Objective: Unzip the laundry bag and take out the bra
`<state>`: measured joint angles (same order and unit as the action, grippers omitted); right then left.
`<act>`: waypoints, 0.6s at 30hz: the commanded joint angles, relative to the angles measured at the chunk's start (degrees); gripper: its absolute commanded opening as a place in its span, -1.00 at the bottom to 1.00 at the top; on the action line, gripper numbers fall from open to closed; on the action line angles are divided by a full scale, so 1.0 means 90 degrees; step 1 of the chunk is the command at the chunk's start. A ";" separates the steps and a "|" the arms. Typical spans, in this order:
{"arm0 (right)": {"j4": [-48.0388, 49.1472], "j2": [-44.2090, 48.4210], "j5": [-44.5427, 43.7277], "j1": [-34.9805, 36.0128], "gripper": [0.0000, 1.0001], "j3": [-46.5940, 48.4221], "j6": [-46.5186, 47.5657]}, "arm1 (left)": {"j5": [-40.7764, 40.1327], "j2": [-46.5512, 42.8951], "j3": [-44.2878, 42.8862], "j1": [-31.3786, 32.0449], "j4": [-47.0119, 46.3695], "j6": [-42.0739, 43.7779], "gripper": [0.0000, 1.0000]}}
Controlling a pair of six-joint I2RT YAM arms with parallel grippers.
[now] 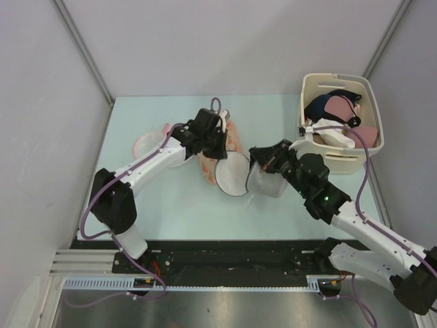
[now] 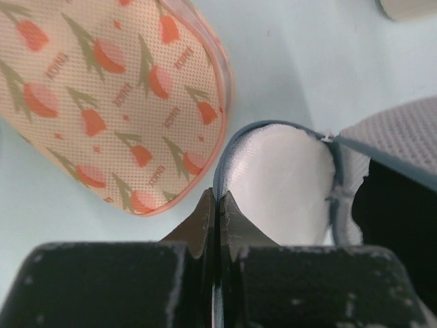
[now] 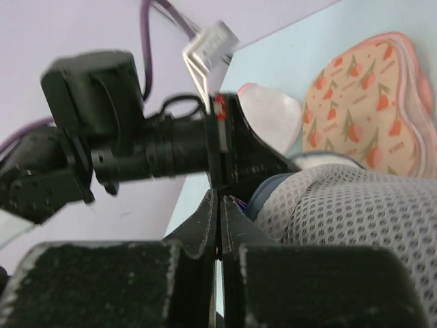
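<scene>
The counter [image 1: 171, 198] is a pale mint sheet, bare apart from a few soft things around its middle. Grey wall panels [image 1: 41, 102] close it in at the left, back and right, and a metal rail [image 1: 205, 283] runs along the near edge.

The bag [image 1: 232, 174], white mesh with blue-grey trim, is held up off the counter between the two arms. The left fingers [image 2: 218, 198] are closed tight on its trim, where white padding shows inside the rim; I cannot tell if that is the bra. The right fingers [image 3: 218, 195] are also pressed together at the bag's edge, and what they pinch is too small to tell.

A tulip-print pouch [image 1: 232, 137] lies just behind the bag, and a pale pink pouch [image 1: 147, 143] further left. A cream basket [image 1: 341, 160] of clothes stands at the right rear.
</scene>
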<state>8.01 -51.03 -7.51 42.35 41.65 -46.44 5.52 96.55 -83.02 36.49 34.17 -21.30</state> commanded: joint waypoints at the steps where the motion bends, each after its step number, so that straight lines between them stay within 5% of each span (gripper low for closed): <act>1: 0.1160 -0.0656 0.0668 -0.0262 -1.00 0.0596 -0.0124 | 0.0432 -0.0239 0.0289 0.0319 -0.0320 -0.0221 -0.99; 11: 0.1521 -0.2308 0.1300 -0.0759 -1.00 0.0753 -0.0367 | 0.0900 -0.1021 0.0718 0.0536 -0.0730 -0.0387 -0.99; 18: 0.1571 -0.1422 0.1713 -0.0692 -1.00 0.0783 -0.0592 | 0.1135 -0.1002 0.1090 0.0213 -0.0994 -0.0534 -0.99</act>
<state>16.14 -70.83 4.25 35.20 46.15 -49.98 12.43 88.23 -75.09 39.86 28.40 -24.56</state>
